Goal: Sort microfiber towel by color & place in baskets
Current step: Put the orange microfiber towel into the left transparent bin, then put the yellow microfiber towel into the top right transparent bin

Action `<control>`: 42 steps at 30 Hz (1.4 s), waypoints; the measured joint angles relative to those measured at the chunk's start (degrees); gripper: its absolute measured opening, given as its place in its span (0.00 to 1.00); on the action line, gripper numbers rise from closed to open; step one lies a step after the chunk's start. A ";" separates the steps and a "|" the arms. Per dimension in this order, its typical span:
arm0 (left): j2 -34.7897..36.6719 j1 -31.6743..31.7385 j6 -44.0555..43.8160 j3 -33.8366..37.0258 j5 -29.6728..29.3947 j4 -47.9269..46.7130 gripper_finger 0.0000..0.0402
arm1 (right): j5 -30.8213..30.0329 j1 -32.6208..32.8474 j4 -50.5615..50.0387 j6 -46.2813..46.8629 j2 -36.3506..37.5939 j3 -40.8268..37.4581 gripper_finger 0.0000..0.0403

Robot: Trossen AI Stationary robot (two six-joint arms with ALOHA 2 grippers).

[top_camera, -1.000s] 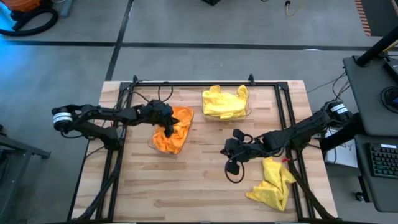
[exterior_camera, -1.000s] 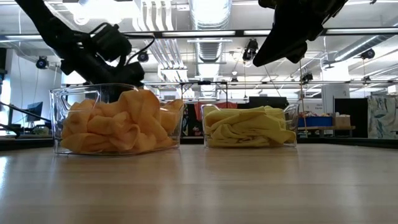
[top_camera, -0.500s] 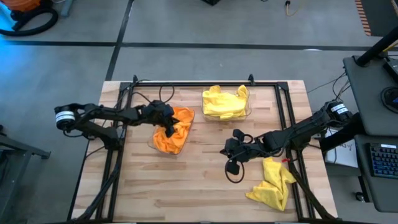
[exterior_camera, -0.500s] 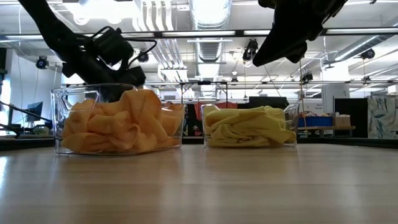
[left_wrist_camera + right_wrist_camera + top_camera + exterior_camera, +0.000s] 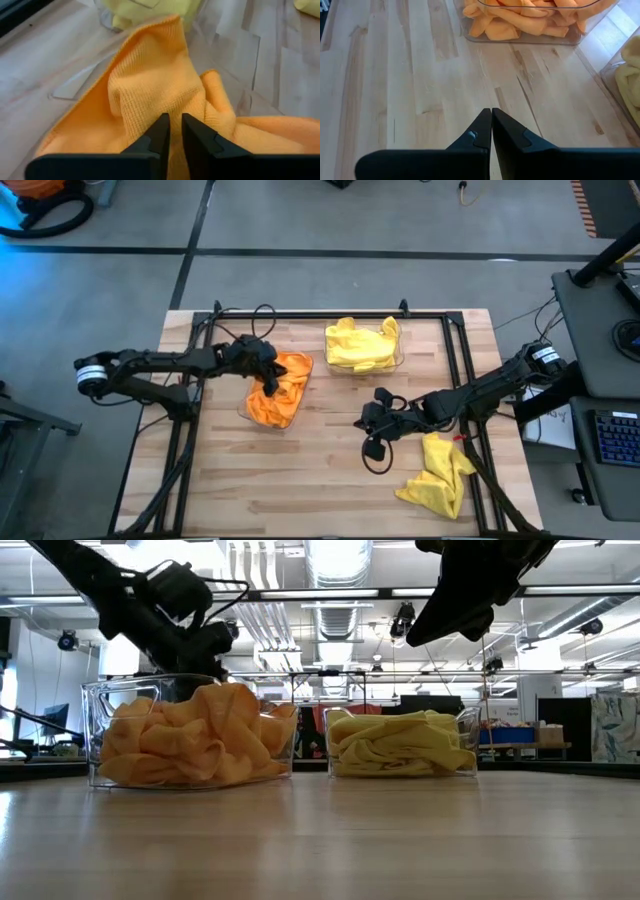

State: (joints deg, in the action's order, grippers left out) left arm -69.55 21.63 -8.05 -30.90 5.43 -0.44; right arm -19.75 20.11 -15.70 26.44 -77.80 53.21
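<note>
Orange microfiber towels (image 5: 278, 392) fill the left clear basket (image 5: 92, 700). Yellow towels (image 5: 360, 345) fill the clear basket (image 5: 470, 725) further right, at the back. One loose yellow towel (image 5: 437, 475) lies crumpled on the table near the front right. My left gripper (image 5: 175, 117) is down in the orange pile (image 5: 150, 75), its fingers a narrow gap apart with towel fabric between them. My right gripper (image 5: 491, 111) is shut and hangs over bare wood at mid-table (image 5: 365, 422), left of the loose yellow towel.
A black metal frame (image 5: 300, 312) runs along the table's back and sides. Bare wood (image 5: 300, 480) lies open in the front middle and front left. A desk with a keyboard (image 5: 615, 435) stands beyond the right edge.
My left gripper has risen a little but is still in the orange pile. The orange towels stay in the basket.
</note>
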 joint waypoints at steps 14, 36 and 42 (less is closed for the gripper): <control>5.74 -0.02 0.25 -9.75 -0.52 -15.07 0.27 | 0.46 0.00 -0.73 1.71 0.02 0.36 0.02; 23.79 -35.29 -7.91 3.99 -18.48 11.92 0.24 | 5.74 0.38 -6.36 6.94 0.04 4.59 0.02; 21.93 -44.49 -4.57 4.00 -24.37 12.03 0.24 | 8.00 1.70 -15.53 15.58 0.04 4.59 0.02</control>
State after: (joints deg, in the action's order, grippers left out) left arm -47.62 -22.86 -12.62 -26.89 -18.94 11.59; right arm -11.75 21.80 -31.23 42.02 -77.76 57.80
